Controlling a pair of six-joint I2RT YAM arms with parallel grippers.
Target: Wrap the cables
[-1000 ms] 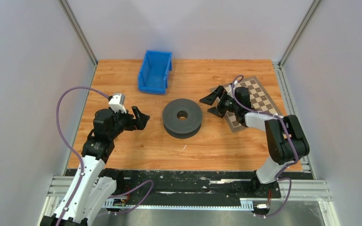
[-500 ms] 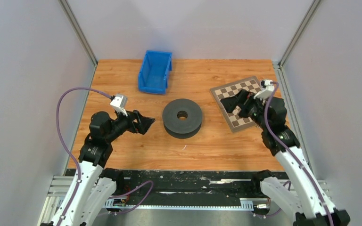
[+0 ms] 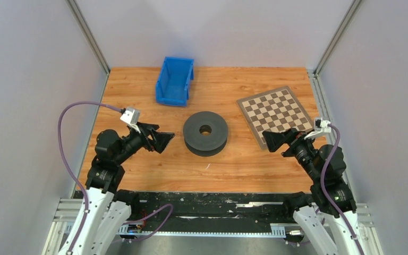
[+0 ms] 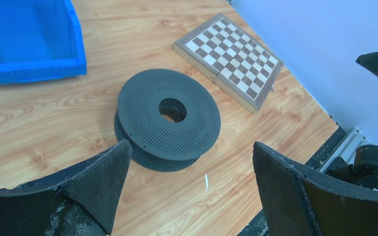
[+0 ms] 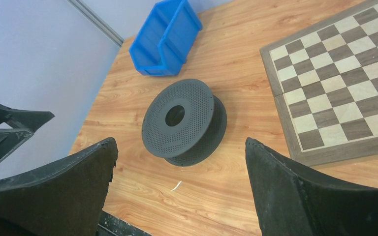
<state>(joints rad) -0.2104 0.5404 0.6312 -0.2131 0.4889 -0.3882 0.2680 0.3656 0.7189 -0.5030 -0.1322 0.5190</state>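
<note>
No thin dark grey-blue cable shows in any view. A black perforated spool [image 3: 205,133] lies flat at the middle of the wooden table; it also shows in the left wrist view [image 4: 168,119] and the right wrist view [image 5: 184,120]. My left gripper [image 3: 164,141] is open and empty, left of the spool and pointing at it [image 4: 192,147]. My right gripper [image 3: 272,139] is open and empty, right of the spool near the chessboard's front corner, pointing at the spool [image 5: 179,142].
A blue bin [image 3: 175,81] stands at the back, left of centre. A chessboard [image 3: 276,112] lies at the right. A small white scrap [image 3: 208,166] lies in front of the spool. Grey walls close in both sides.
My right arm has pulled back from over the chessboard toward the near right, its gripper now facing the spool. My left gripper has shifted slightly and stays open.
</note>
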